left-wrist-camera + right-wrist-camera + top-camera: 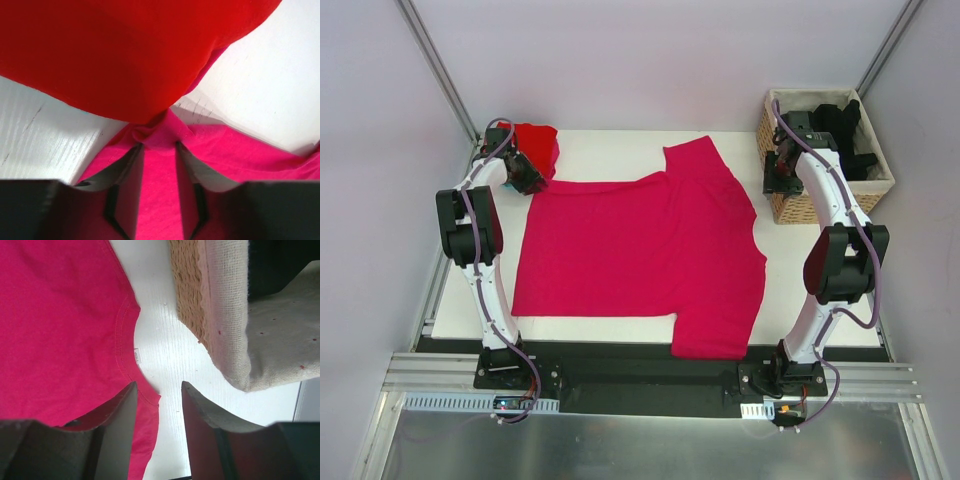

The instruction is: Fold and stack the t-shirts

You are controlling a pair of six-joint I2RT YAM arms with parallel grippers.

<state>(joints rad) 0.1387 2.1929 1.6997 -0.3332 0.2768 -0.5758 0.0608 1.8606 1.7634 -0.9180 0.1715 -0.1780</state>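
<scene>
One table (620,145) carries the magenta t-shirt (640,250), spread flat at centre for folding. Black shirts (840,125) fill the basket (780,205) at two o'clock; the red shirt (535,145) sits at ten. Left gripper (157,145) straddles the magenta corner, jaws slightly apart; right gripper (159,385) hovers part-open near the collar (120,335).

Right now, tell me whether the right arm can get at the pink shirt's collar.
Probably yes: the right claw hangs open just beside the collar, nothing lies between them, and the basket stands aside.
</scene>
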